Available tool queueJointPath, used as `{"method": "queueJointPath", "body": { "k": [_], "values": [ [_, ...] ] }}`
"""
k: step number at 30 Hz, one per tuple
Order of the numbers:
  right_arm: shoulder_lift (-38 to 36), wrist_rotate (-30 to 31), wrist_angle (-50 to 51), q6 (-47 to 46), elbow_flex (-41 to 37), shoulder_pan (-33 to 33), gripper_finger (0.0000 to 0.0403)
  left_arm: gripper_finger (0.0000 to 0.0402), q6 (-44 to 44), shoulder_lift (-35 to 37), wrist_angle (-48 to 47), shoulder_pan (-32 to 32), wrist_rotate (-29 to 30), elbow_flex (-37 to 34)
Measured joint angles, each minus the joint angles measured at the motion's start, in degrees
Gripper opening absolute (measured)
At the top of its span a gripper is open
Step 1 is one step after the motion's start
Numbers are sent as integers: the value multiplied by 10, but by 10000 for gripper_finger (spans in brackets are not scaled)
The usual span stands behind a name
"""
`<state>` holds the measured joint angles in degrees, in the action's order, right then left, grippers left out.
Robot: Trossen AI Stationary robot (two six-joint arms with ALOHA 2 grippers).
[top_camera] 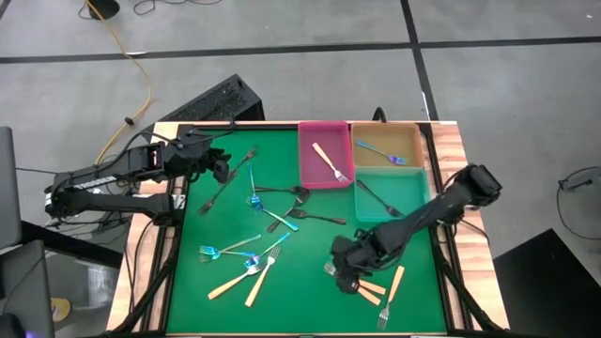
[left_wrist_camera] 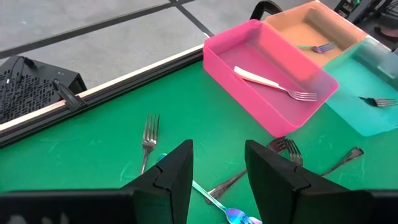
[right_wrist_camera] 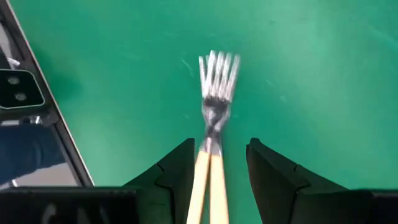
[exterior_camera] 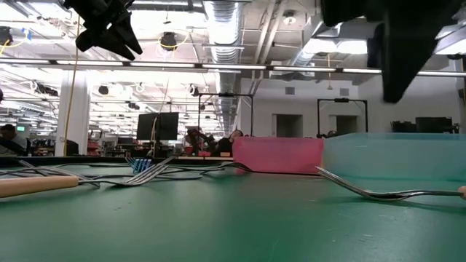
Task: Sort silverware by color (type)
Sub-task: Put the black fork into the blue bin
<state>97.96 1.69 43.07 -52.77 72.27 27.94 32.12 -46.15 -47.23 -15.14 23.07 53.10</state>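
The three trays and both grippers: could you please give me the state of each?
Pink tray: holds one tan-handled fork.
Orange tray: holds one blue fork.
Teal tray: holds one black fork.
Left gripper: open, empty.
Right gripper: open, empty, above two tan handles.

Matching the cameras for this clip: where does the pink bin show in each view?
High view: pink bin at the table's far edge, centre, one tan-handled fork inside.
Low view: centre, left of the teal bin.
Left wrist view: upper middle.
Right wrist view: not in it.
Shared landmark: the teal bin beside it.
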Motion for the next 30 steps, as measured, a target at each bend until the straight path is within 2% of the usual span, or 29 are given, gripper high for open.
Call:
{"method": "queueJointPath", "body": {
  "k": [4, 10, 20, 30],
  "values": [
    [23, 0, -3, 67, 1, -33, 166, 129, -1, 0, 0, 0, 1, 0],
    [51, 0, -18, 160, 1, -116, 166, 129, -1, -5, 2, 0, 1, 0],
    [73, 4, -91, 262, 2, -216, 168, 129, 0, -37, 2, 0, -5, 0],
    [93, 12, -150, 333, 1, -263, 218, 129, 3, -51, 1, 0, -20, 0]
  ]
}}
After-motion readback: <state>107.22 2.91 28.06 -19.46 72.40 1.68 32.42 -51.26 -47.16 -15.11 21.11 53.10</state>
